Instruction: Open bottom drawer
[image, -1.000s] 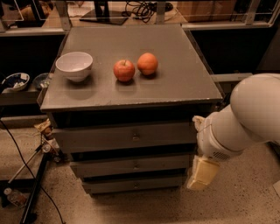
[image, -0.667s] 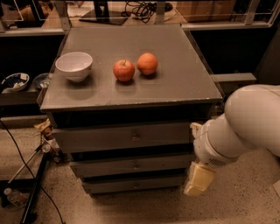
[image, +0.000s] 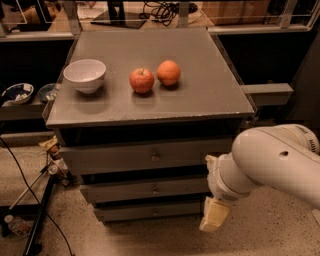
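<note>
My gripper hangs low on the right side of the scene, just above the speckled floor, at the end of my thick white arm. It is just beside the right end of the bottom drawer, and if it touches the front I cannot tell. The gripper is open (two beige pieces of it show to me).

The bottom drawer is the lowest of three grey fronts on the cabinet, a long thin panel close to the floor, and it looks closed. Above it are the middle drawer and the top drawer, each with a small knob in the centre.

On the cabinet stands a white bowl at the left. Right of it an apple and an orange lie just beside each other.
</note>
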